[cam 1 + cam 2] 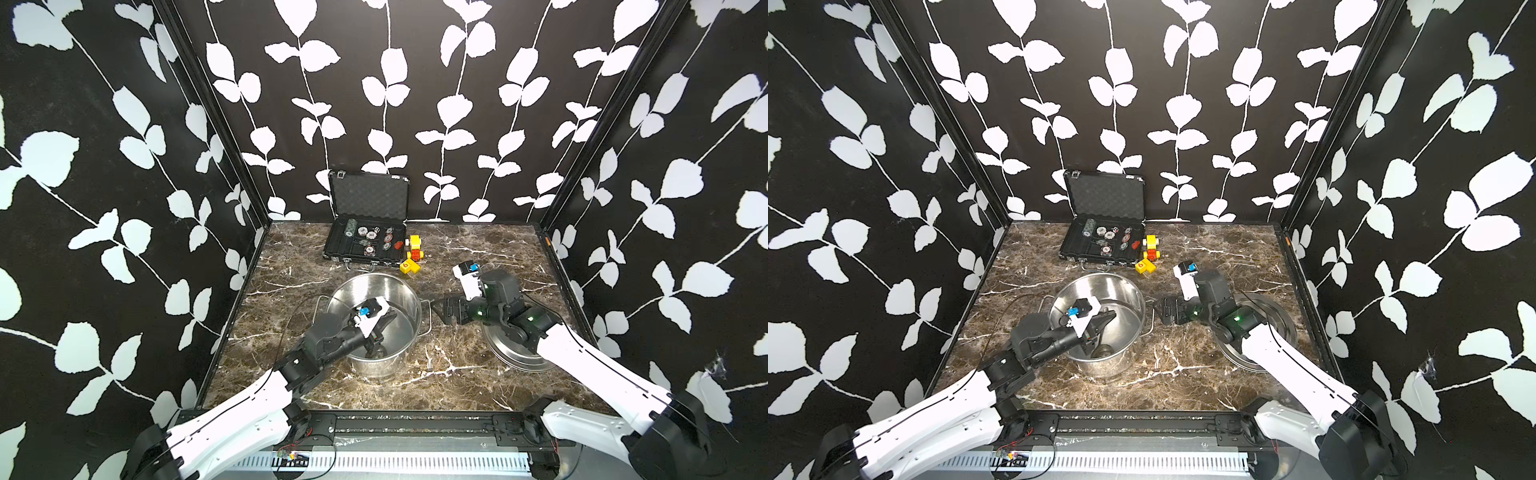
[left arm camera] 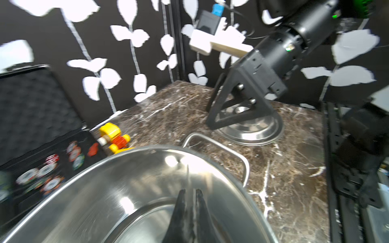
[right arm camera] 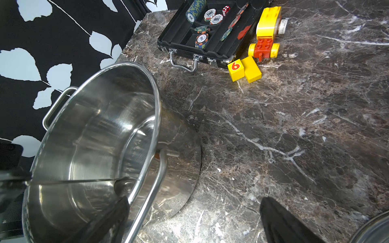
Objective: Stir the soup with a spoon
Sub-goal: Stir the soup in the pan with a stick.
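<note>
Well, on the left, the left claw (image 2: pixel 190 192) is pinched tight on the spoon (image 3: pixel 84 181), whose handle crosses the inside of the steel pot (image 1: pixel 409 291), bowl end down inside. Just right of the pot, the right claw (image 1: pixel 441 309) hangs spread wide, gripping nothing, above the desk (image 1: pixel 457 374). Farther right, the lid (image 1: pixel 519 361) lies flat under that arm.

Setting: a staged robot test cell in a lab, not a real kitchen.

Evidence:
- The round stainless steel pot (image 1: pixel 376 366) stands on a brown marble-patterned tabletop (image 1: pixel 457 374), boxed in on three sides by black panels printed with white leaves (image 1: pixel 374 124).
- Behind the pot: an open black poker-chip case (image 1: pixel 370 199) and yellow-and-red toy bricks (image 1: pixel 414 248).
- In front of the pot: a black metal rail (image 1: pixel 415 417) carrying the white-and-black left robot arm (image 1: pixel 232 419) and right robot arm (image 1: pixel 582 357), plus a slotted white cable duct (image 1: pixel 415 461).
</note>
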Robot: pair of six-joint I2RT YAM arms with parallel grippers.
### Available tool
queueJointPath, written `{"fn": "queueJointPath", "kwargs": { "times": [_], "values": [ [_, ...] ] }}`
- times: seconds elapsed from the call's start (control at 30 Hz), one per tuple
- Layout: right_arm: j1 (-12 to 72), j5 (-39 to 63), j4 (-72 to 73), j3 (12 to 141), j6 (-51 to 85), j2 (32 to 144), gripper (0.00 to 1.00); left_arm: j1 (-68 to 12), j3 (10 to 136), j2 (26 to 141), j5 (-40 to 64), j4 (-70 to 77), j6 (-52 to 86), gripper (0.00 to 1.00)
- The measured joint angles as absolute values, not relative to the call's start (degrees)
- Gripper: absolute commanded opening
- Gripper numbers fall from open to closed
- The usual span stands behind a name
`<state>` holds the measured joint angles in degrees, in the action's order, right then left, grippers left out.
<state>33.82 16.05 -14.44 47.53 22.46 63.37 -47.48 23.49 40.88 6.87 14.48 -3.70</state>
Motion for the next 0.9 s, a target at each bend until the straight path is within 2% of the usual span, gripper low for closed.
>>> {"fn": "queueJointPath", "kwargs": {
  "times": [0.27, 0.43, 0.67, 0.9],
  "values": [
    [33.87, 16.10, -14.39, 47.51, 22.48, 63.35, 0.99, -47.40, 20.95, 28.84, -6.48, 7.86, -2.28, 0.00],
    [33.87, 16.14, -14.26, 47.51, 22.48, 63.35, 0.99, -45.82, 20.95, 26.96, -14.92, 5.50, -2.07, 0.00],
    [34.04, 16.25, -14.02, 47.51, 22.48, 63.35, 0.99, -37.50, 21.74, 34.30, -18.94, 8.73, 0.47, 0.00],
    [34.15, 15.97, -14.48, 47.51, 22.48, 62.22, 0.99, -35.92, 26.26, 47.99, -17.78, 16.03, -1.28, 0.00]
  ]
}}
